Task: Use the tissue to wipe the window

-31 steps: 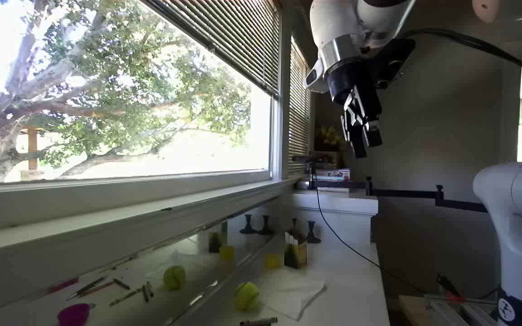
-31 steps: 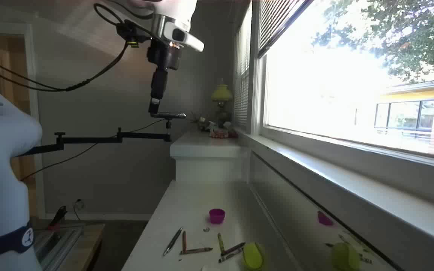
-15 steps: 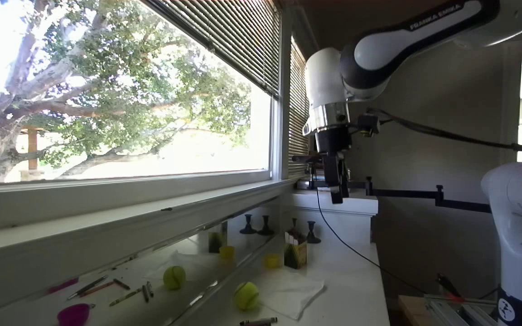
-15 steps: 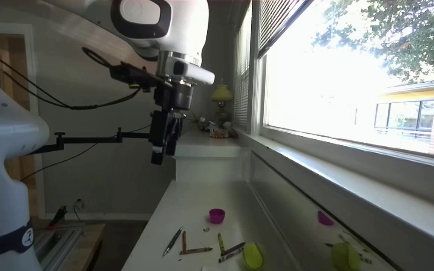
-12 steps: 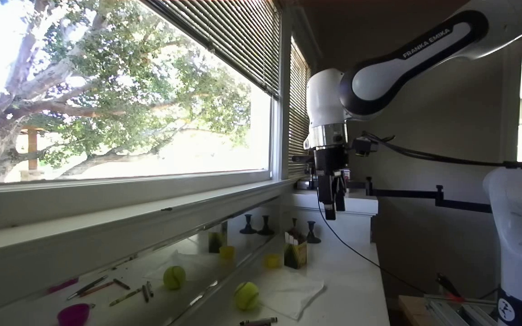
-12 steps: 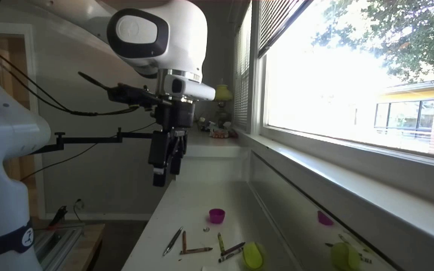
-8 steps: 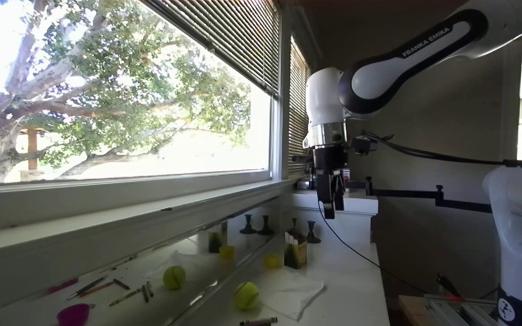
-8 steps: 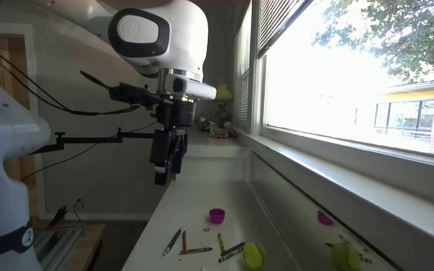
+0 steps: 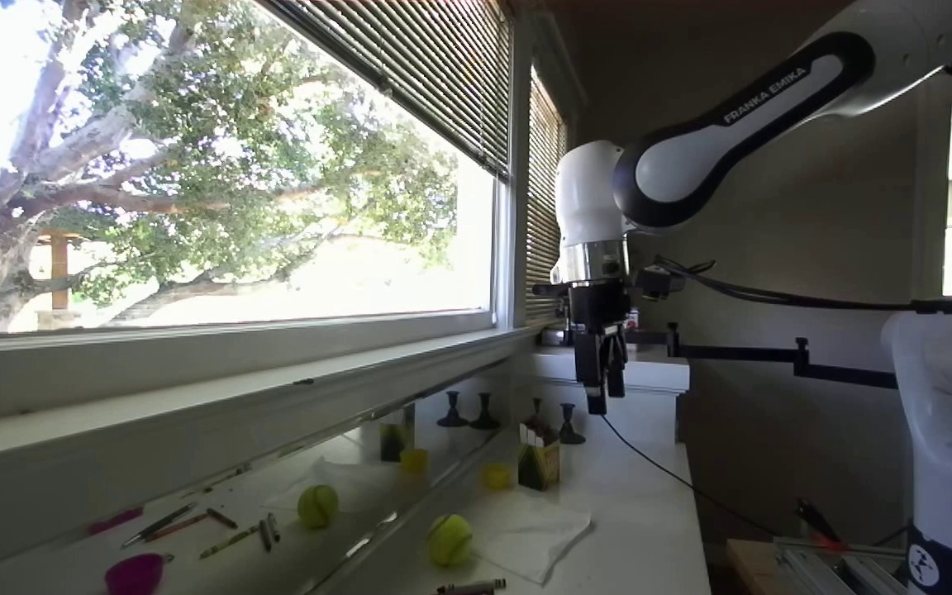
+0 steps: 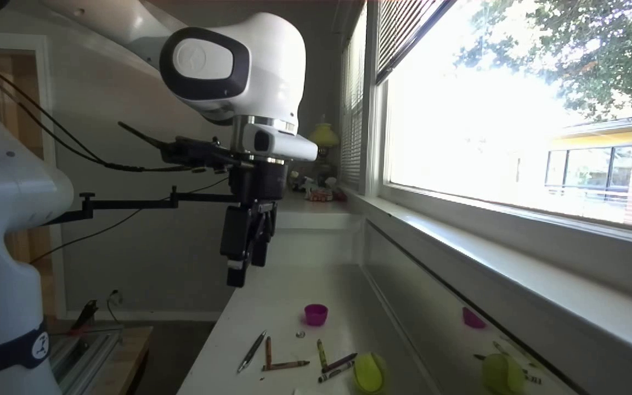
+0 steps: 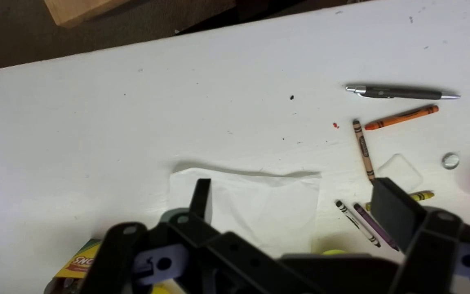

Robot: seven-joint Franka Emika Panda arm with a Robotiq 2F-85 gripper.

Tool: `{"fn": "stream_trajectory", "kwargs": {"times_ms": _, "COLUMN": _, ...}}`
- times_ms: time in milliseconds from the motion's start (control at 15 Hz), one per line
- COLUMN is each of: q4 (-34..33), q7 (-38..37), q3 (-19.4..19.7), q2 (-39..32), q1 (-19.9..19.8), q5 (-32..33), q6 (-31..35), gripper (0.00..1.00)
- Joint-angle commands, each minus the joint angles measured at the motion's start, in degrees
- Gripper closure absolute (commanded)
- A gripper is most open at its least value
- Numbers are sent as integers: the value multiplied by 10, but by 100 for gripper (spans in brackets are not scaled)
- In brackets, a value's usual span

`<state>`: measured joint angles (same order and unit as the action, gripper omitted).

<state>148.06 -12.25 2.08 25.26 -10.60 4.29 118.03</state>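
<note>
- The tissue [image 11: 255, 204], a thin white sheet with creases, lies spread on the white counter [image 11: 96, 126]; in the wrist view its upper edge curls slightly, with a shadow along it.
- The gripper [image 11: 292, 194] hangs over the counter, pointing down and clear of the tissue. Its jaws stand wide apart; in the wrist view the tissue shows in the gap between them.
- A tennis ball [image 9: 449, 540] sits just beside the tissue, on the window side. Whether the two touch is hard to tell: in the wrist view the gripper hides most of the ball.
- On one side of the tissue, an open crayon box [image 9: 539, 467] stands upright next to a yellow cup [image 9: 496, 476]; dark candlesticks [image 9: 568, 426] stand behind.
- On the other side lie a white crayon [image 11: 357, 223] and a purple crayon [image 11: 377, 227], close together, a yellow crayon [image 11: 422, 195], a brown crayon [image 11: 364, 149], an orange crayon [image 11: 402, 117] and a pen [image 11: 402, 92]. A pink cup [image 10: 316, 315] stands beyond.
- The window [image 9: 278, 215] rises above the pale sill [image 9: 195, 395], well apart from the gripper; dark blinds [image 9: 435, 74] cover its upper part.
- Below the sill, a glossy panel [image 10: 420, 307] mirrors the tennis ball and pink cup.
</note>
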Motion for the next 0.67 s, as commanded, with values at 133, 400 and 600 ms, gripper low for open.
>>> {"fn": "stream_trajectory", "kwargs": {"times_ms": 133, "q4": 37, "q7": -10, "q3": 11, "q2": -59, "q1": -15, "q5": 36, "q6": 149, "gripper": 0}}
{"fn": "stream_trajectory", "kwargs": {"times_ms": 400, "q4": 53, "q7": 8, "q3": 30, "q2": -115, "q1": -18, "q5": 23, "q6": 256, "gripper": 0}}
{"fn": "stream_trajectory", "kwargs": {"times_ms": 600, "q4": 57, "q7": 18, "q3": 50, "q2": -160, "q1": -19, "q5": 9, "q6": 328, "gripper": 0}}
